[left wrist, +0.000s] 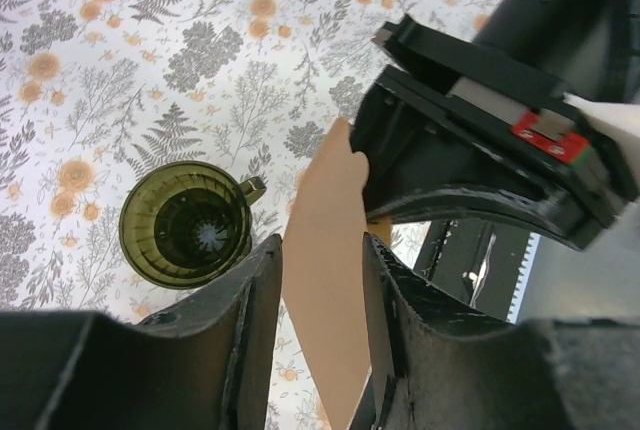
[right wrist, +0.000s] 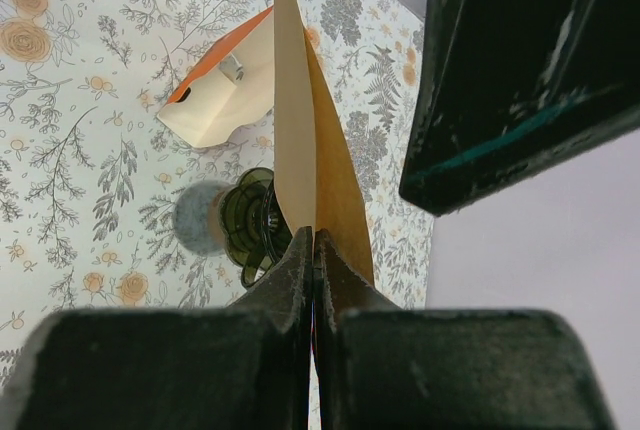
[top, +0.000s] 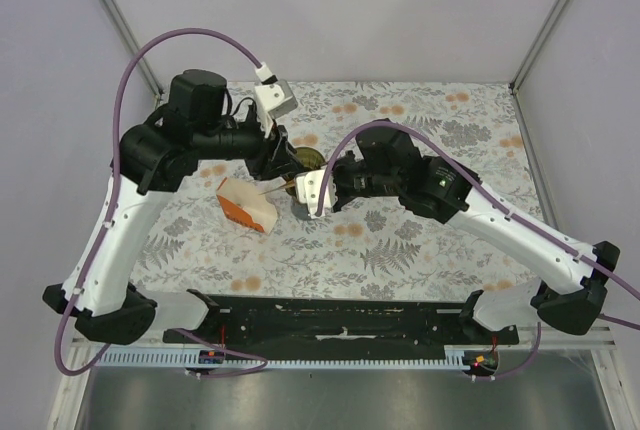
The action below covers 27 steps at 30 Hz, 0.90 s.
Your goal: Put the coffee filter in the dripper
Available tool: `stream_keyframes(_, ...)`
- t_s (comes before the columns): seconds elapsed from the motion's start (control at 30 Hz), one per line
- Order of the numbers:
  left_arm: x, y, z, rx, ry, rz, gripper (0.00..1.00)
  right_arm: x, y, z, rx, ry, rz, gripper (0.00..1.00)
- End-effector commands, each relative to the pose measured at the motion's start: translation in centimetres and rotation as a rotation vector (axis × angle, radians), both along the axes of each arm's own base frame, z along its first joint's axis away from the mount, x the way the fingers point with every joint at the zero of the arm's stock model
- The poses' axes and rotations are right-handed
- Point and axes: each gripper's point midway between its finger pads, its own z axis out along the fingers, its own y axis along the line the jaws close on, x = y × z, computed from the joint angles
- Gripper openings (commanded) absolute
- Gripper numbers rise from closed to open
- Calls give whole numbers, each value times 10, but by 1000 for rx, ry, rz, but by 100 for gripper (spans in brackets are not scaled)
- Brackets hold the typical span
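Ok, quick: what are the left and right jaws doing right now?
Left gripper: jaws apart either side of the paper filter; cannot tell if they grip it.
Right gripper: jaws closed, pinching the paper filter.

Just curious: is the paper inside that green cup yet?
Out. The dripper shows its bare bottom; the coffee filter is outside it, in the right hand.

Flowered table (top: 400, 250) in a pale booth
Its cloth (top: 470, 115), printed with grey ferns and orange blooms, covers the top; plain pale walls (top: 340, 10) close three sides, with slim metal posts (top: 118, 20) at the back corners. Soft, even light; a grey sheet (top: 340, 400) lies below the near edge.
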Motion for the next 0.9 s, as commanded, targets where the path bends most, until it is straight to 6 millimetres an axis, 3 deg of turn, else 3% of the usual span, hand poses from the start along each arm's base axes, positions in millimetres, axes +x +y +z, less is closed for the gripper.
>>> stream_keyframes(0.0, 19, -4, -12, 56, -30, 37, 43, -5, 4, 24, 55, -7, 18, 0)
stream_keyframes(0.4, 9, -13, -21, 66, 3, -27, 44, -4, 4, 25, 58, 0, 13, 0)
stream_keyframes(0.47, 8, -13, -12, 50, -13, -26, 45, -3, 4, 23, 52, 3, 7, 0)
stream_keyframes(0.6, 1, -14, 27, -14, -99, -56, 51, 0, 3, 19, 36, 1, -4, 0)
stream_keyframes(0.87, 0, -10, 2, 43, -61, -63, 52, -3, 1, 22, 43, 3, -2, 0)
